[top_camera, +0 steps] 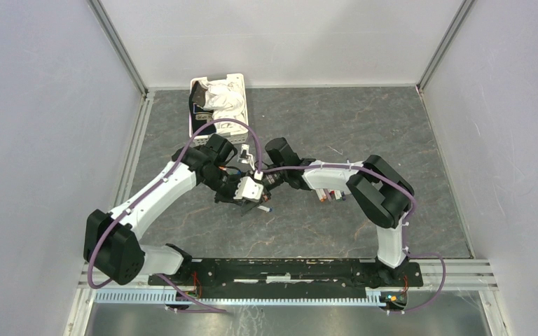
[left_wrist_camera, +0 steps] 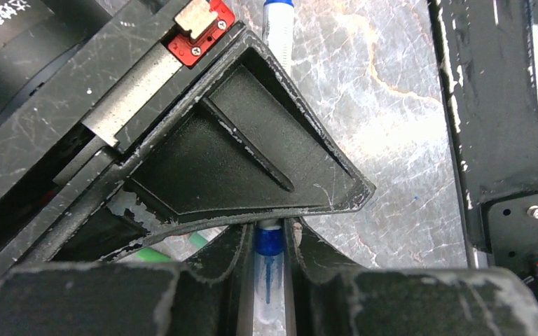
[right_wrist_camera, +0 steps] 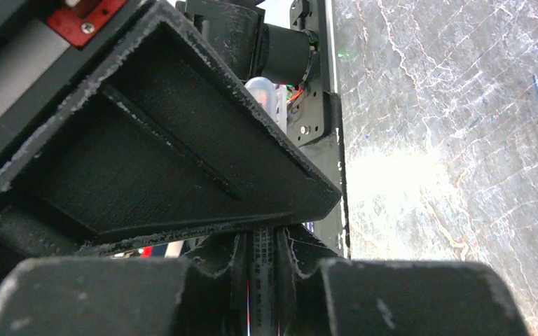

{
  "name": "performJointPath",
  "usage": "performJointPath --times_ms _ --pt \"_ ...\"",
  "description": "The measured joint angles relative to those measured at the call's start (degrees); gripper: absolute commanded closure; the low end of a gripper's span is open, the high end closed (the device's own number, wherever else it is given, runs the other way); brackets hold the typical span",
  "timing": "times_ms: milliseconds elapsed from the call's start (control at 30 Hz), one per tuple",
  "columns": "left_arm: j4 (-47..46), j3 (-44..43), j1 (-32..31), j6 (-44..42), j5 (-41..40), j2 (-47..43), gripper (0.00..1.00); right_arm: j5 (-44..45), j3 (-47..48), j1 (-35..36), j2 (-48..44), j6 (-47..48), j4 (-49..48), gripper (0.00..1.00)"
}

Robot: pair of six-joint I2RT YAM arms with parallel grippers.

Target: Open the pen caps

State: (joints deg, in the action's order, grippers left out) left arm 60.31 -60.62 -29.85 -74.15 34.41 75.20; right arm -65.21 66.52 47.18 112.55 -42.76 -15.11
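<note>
Pen (left_wrist_camera: 270, 241) clamped in left fingers (left_wrist_camera: 315, 262), right fingers (right_wrist_camera: 308, 252) narrow — grip unclear, white basket (top_camera: 242, 112) holding crumpled white bundle (top_camera: 223, 98).

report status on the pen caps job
Left jaws shut on a blue pen. Right jaws narrow around something dark, grip unclear. Cap state hidden. Nothing seen in the way.

White-barrelled pen (left_wrist_camera: 268, 269) with a blue end, clamped lengthwise in the left claw (left_wrist_camera: 272, 231)
</note>
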Motion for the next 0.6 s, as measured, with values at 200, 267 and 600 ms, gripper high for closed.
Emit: performJointPath --times_ms 200,267,600 --pt "1.4 -1.4 0.2 -0.7 -4.1 0.8 0.98 -3.7 5.3 -0.4 5.0 -2.0 -0.3 1.00" --pt "2.3 -3.1 0.2 -0.8 -5.8 2.4 0.98 -4.3 6.8 -0.7 6.1 -1.4 0.3 1.00" --pt "13.0 -15.4 23.6 -14.8 -0.7 12.3 0.98 12.0 -30.3 -6.3 -31.1 14.5 10.8 1.00"
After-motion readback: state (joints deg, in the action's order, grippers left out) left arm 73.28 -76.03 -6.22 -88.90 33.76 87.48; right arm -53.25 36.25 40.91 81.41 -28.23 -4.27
